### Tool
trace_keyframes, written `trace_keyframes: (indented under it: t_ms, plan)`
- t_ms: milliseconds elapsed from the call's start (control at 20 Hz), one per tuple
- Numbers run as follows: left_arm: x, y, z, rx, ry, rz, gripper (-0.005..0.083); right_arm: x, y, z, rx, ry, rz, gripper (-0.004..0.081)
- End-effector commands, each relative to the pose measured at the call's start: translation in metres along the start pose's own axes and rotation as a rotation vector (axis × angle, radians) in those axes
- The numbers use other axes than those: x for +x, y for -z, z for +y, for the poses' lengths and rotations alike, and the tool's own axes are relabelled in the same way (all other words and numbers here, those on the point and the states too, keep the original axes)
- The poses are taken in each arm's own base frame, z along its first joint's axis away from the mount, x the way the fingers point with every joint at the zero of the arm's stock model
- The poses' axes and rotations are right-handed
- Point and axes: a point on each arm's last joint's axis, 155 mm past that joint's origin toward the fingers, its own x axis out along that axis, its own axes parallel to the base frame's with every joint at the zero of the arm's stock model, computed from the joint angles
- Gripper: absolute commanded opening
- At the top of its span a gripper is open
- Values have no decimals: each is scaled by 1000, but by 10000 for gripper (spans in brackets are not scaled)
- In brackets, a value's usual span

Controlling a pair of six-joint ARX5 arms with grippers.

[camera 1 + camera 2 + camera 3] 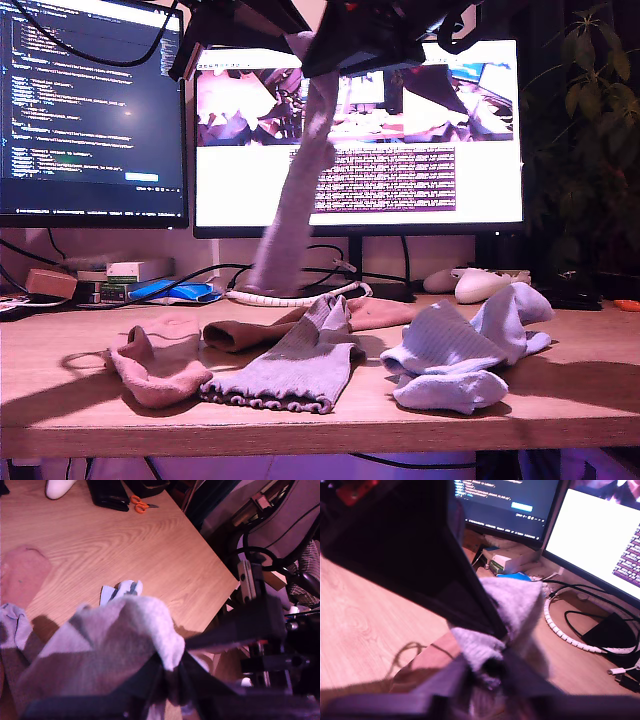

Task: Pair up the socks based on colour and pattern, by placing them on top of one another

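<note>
Long grey-lilac fabric sock [300, 190] hanging limp above bench middle, pinched at top by both: first gripper [167, 680] and second gripper [487, 667] clamped on cloth. Soft, light, floppy; prob. best gripped at cuff. Frilly-cuffed grey-lilac mate [290, 370] lying near front edge.

A grey-lilac sock [300, 190] hangs lengthwise high above the desk, clamped at its top. Under it, in the exterior view, a second grey-lilac sock with frilly cuff [290, 365] lies flat at centre, two salmon-pink socks [155, 370] lie to its left and behind, and two pale blue-white ribbed socks [455, 350] are heaped right.
</note>
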Motion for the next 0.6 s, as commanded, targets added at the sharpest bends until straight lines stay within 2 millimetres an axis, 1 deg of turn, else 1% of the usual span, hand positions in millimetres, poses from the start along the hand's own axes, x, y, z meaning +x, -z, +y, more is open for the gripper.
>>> trace_keyframes:
  t_ms: [0, 50, 100, 150, 250, 300, 400, 450, 500, 550]
  plan:
    - [5, 3, 2, -3, 5, 12, 192, 2, 5, 3, 0, -5, 6, -12]
    - [5, 4, 1, 6, 6, 13, 292, 2, 6, 2, 2, -3, 10, -12]
    - [4, 6, 1, 11, 8, 20, 364, 2, 8, 1, 3, -2, 16, -12]
    - [4, 9, 0, 11, 16, 33, 393, 2, 10, -1, 4, 0, 22, -12]
    - [1, 16, 1, 48, 11, 65, 391, 1, 15, -5, 9, 8, 42, -12]
    - [-3, 18, 4, 39, 1, 73, 360, 1, 18, -9, 13, 14, 52, -12]
    - [-13, 16, 8, 94, -18, 74, 247, 0, 25, -15, 23, 10, 75, -12]
    - [-17, 15, 11, 96, -36, 69, 151, -1, 29, -15, 32, -4, 85, -12]
    - [-24, 14, 13, 142, -54, 61, 43, -2, 31, -12, 42, -23, 93, -12]
    - [-30, 12, 19, 183, -87, 55, -26, -2, 33, -10, 60, -45, 98, -12]
